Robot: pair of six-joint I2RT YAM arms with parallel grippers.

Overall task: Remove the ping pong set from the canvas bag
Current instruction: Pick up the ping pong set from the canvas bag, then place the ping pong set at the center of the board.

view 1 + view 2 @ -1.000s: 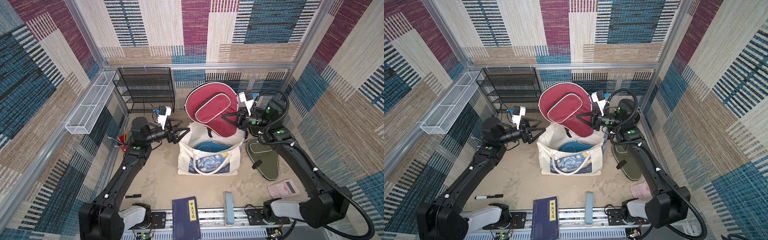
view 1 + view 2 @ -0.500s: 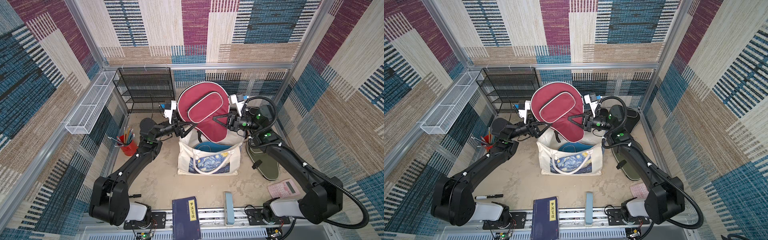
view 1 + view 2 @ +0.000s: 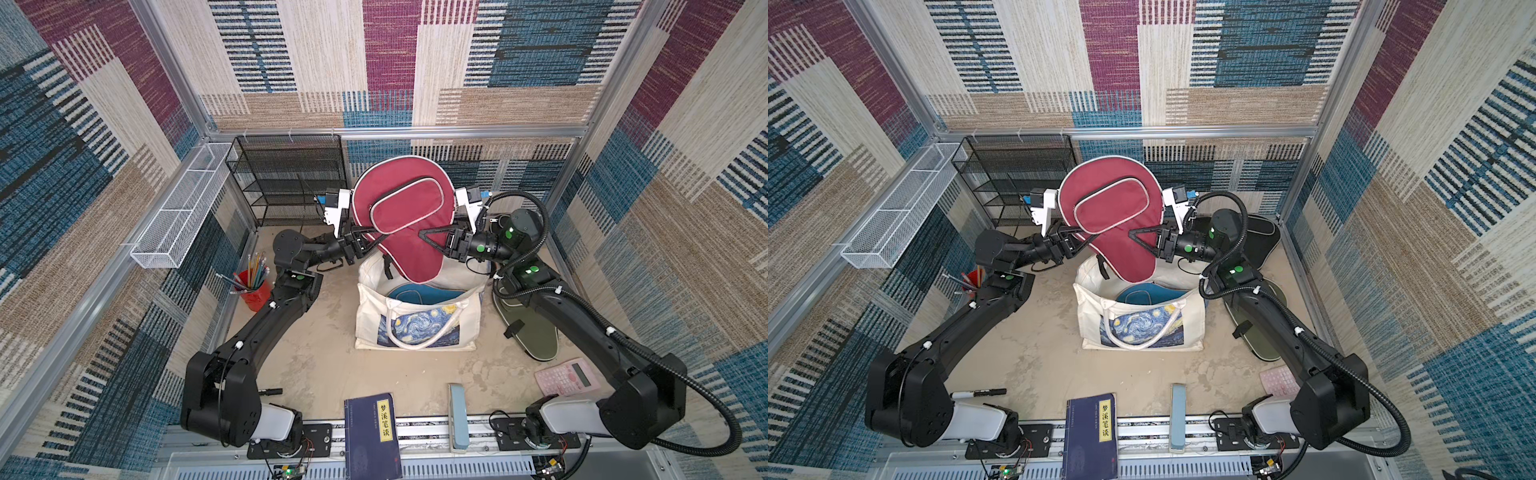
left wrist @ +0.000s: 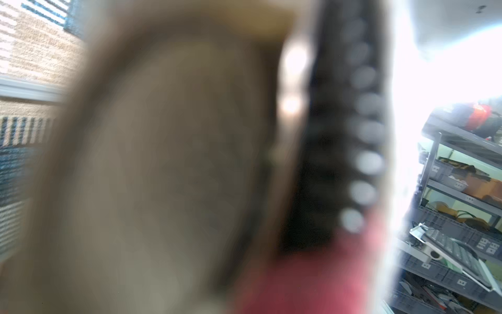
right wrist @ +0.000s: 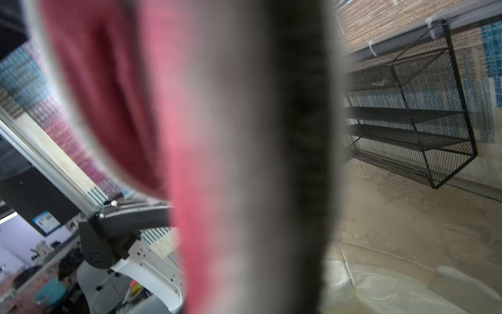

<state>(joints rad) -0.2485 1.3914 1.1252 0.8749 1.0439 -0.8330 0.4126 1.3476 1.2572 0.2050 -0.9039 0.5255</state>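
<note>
**Maroon paddle-shaped fabric case (image 3: 401, 216) (image 3: 1113, 216) hangs between two robot grippers above a cream canvas tote bag (image 3: 370, 316) (image 3: 1090, 320) with a Starry Night print.**

In both top views the left gripper (image 3: 363, 244) (image 3: 1073, 245) bites the case's left edge, its jaws drawn narrow on the fabric. The right gripper (image 3: 426, 237) (image 3: 1136, 237) meets the opposite edge with one finger lying across the case's face; whether its jaws press the case cannot be told. The case stands upright, round end uppermost and narrow end over the bag's open mouth. A blue paddle-shaped case (image 3: 424, 293) lies inside the bag. An olive green paddle-shaped case (image 3: 534, 336) lies on the table just beside the bag, under the right arm. Both wrist views are blurred, showing red fabric beside a dark finger.
</note>
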